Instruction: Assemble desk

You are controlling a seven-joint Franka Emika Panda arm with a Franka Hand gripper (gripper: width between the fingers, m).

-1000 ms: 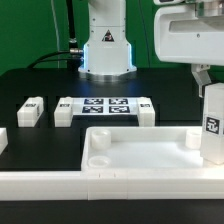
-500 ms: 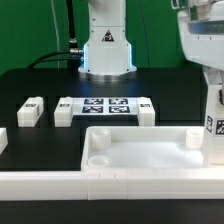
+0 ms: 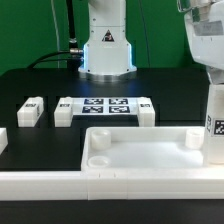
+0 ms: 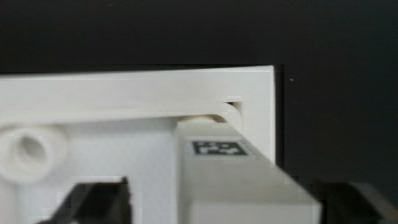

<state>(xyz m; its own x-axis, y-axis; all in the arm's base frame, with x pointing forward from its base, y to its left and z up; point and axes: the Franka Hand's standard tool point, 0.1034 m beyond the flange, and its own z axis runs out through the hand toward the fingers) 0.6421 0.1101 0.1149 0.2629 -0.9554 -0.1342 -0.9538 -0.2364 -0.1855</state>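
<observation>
Wrist view: hand (image 4: 214, 208) wide apart, astride leg (image 4: 222, 170)

Coded tag (image 4: 221, 150) on leg (image 4: 228, 188), no text

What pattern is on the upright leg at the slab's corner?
The white square post leg carries a black-and-white tag, clearest in the wrist view.

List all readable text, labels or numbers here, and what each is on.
No readable words or numbers anywhere.
Marker board: black-and-white tag patterns, no letters.
Upright leg: tag pattern only.
Loose leg on the table: tag pattern only.
Robot base: dark mark, too small to read.
</observation>
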